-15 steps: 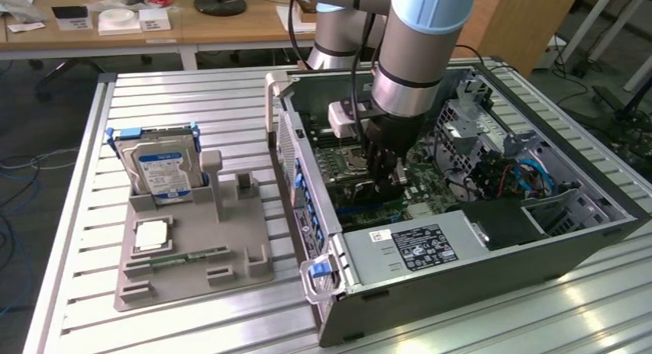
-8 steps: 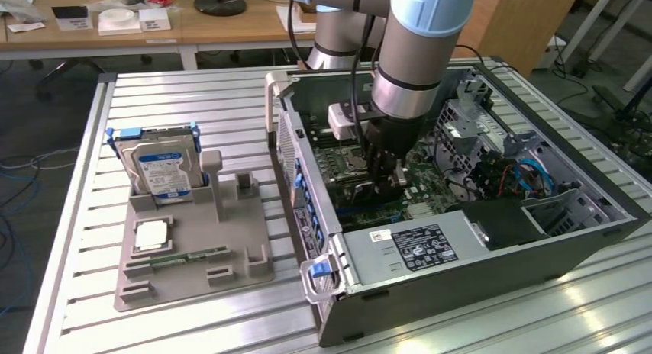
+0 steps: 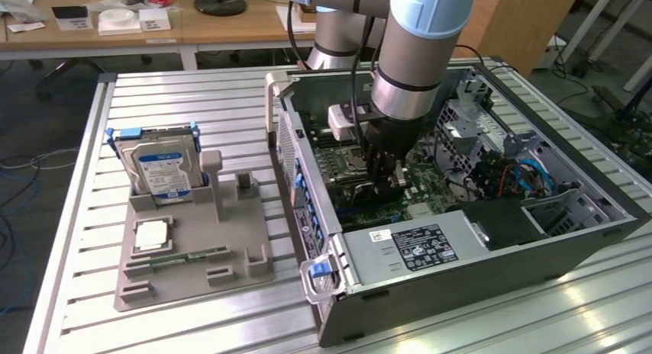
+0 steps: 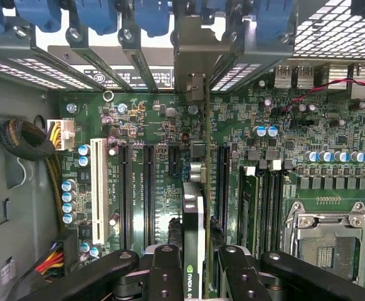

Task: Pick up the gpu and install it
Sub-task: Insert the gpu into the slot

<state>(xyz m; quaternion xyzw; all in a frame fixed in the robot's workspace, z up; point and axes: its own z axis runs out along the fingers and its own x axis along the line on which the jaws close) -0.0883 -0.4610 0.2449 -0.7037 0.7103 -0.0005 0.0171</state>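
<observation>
My gripper [image 3: 388, 188] reaches down into the open computer case [image 3: 570, 239], just above the green motherboard [image 4: 151, 119]. It is shut on the gpu [image 4: 195, 210], which the wrist view sees edge-on between the two black fingers [image 4: 163, 269]. The thin dark card stands on edge along the row of black expansion slots [image 4: 150, 188]. Its pale metal bracket [image 4: 195, 59] sits at the case's rear slot openings, among the blue slot clips [image 4: 151, 15]. In the exterior view the card is mostly hidden behind the gripper.
A grey fixture tray [image 3: 194, 270] lies to the exterior view's left of the case. It holds an upright hard drive [image 3: 161, 171] and a small green memory stick [image 3: 188, 256]. Inside the case are the power supply [image 3: 428, 247], the CPU socket [image 4: 323, 241] and cable bundles [image 4: 29, 141].
</observation>
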